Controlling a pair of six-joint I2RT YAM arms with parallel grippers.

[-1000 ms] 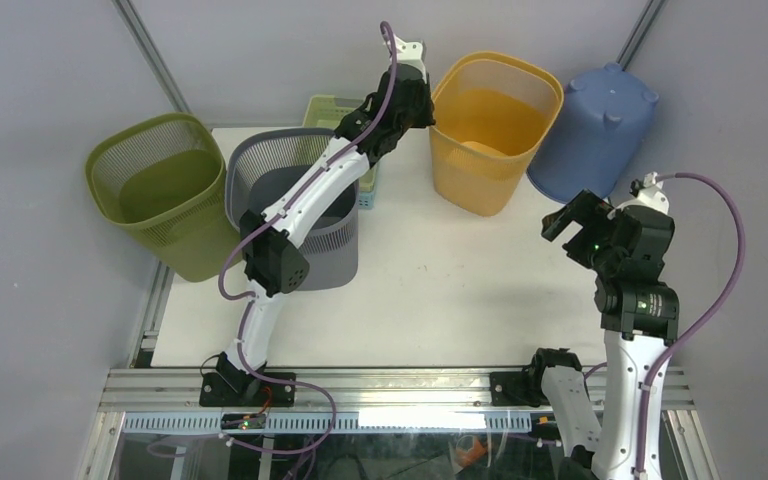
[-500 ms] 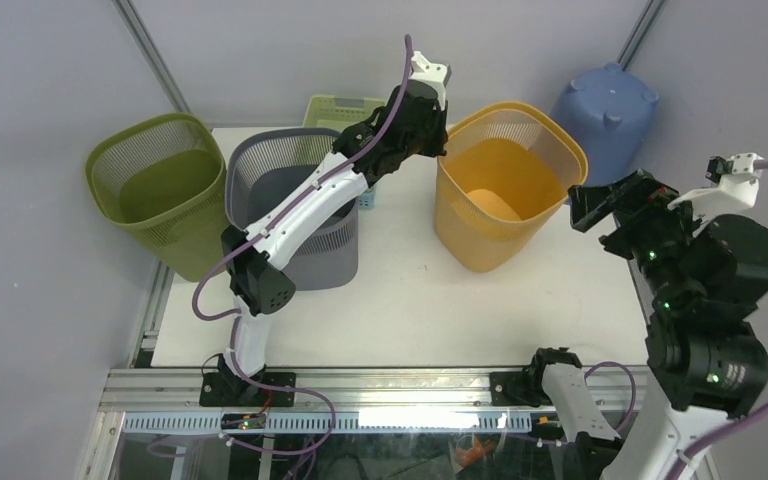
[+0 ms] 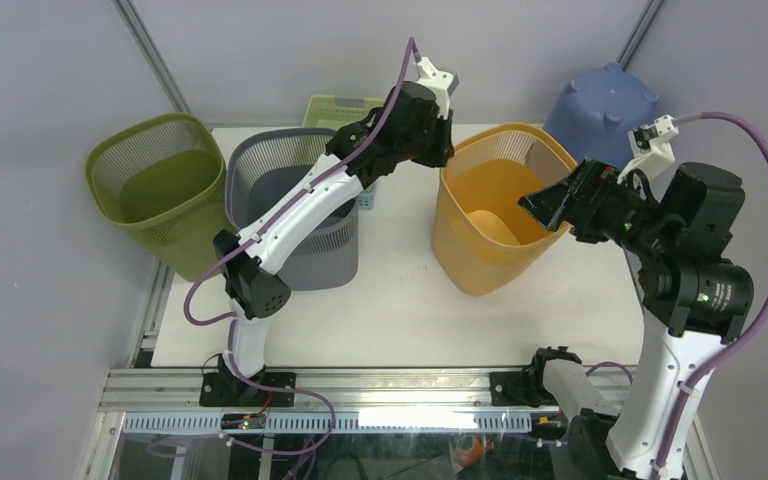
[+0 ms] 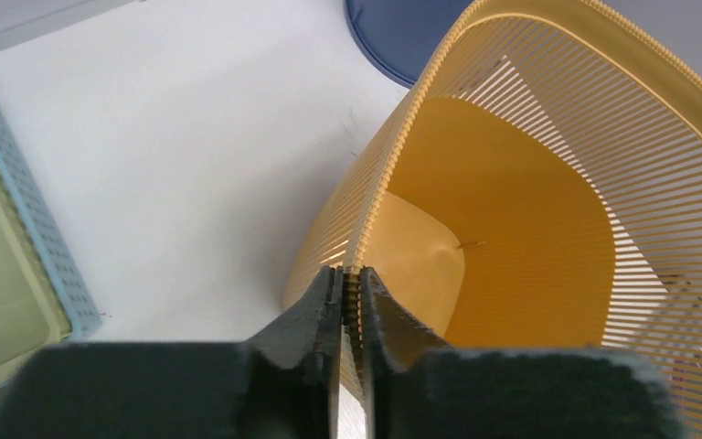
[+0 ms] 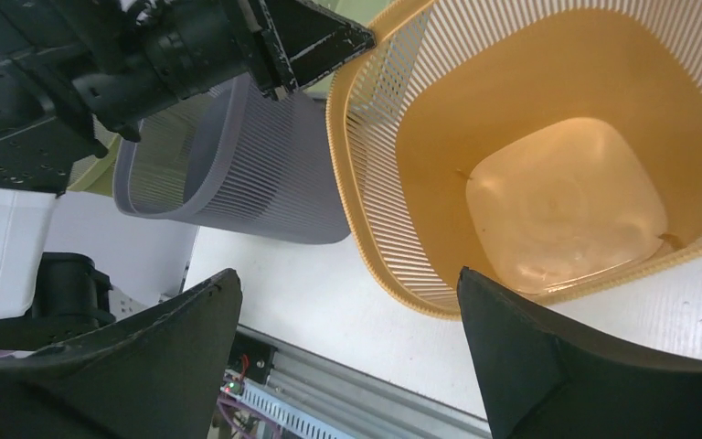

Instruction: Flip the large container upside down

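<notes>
- The large orange container [image 3: 490, 235] stands mouth up on the worktop [image 3: 400, 295], toward 3 o'clock.
- The left claw [image 4: 349, 279] is pressed together, pinching the container's rim at 10 o'clock.
- The right claw [image 3: 548, 207] is spread wide over the rim at 3 o'clock.

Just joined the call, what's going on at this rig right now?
The left gripper is shut on the rim of the orange slatted plastic basket. The right gripper is open and hovers over the basket's opposite side without gripping it. The basket is mouth-up, not yet flipped.
</notes>
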